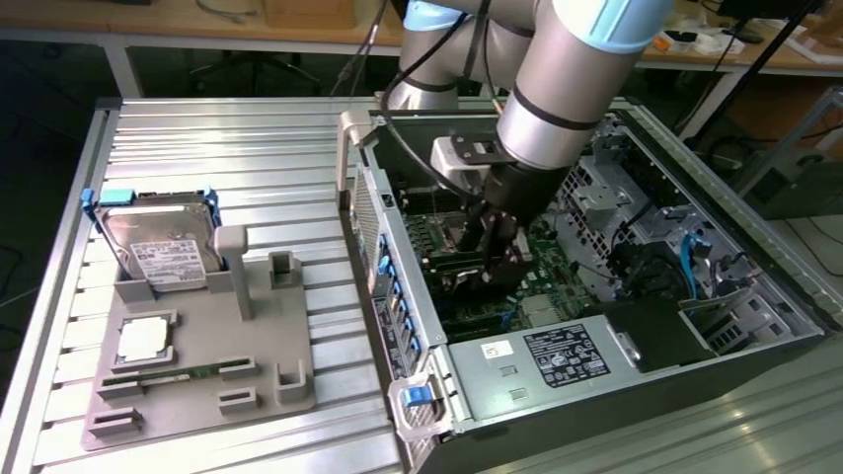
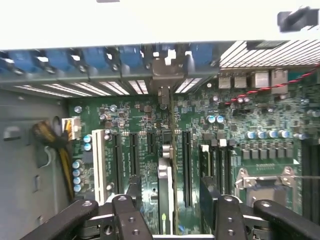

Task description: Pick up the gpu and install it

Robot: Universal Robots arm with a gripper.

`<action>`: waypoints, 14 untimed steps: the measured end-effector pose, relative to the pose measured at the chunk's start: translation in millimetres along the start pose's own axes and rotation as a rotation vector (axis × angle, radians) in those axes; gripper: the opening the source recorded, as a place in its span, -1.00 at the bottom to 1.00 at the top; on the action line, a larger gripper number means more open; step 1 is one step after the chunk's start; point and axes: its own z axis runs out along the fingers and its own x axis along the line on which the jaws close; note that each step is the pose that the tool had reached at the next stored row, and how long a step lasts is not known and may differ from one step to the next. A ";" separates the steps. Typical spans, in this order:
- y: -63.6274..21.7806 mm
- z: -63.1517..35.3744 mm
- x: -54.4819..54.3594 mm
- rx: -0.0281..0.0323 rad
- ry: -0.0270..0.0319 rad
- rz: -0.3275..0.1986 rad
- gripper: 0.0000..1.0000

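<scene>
Gripper (image 2: 170, 220) open wide over gpu (image 2: 166, 185), card edge-on in motherboard (image 2: 250, 125) slot inside computer case (image 1: 737, 326); seating looks done, check bracket alignment.

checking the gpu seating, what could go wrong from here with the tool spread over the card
1. The gpu stands on edge in a slot on the motherboard; it may not be fully seated.
2. The open tool straddles the card, so a sideways drift could knock it.
3. Its fingers sit near neighbouring slots.
</scene>
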 end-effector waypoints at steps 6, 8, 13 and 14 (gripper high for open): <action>0.3 -2.1 -0.1 0.0008 -0.0015 0.000 0.17; 0.3 -2.1 -0.1 0.0008 -0.0014 0.000 0.01; 0.3 -2.1 -0.1 0.0007 -0.0014 0.000 -0.47; 0.3 -2.1 -0.1 0.0008 -0.0014 0.000 -0.47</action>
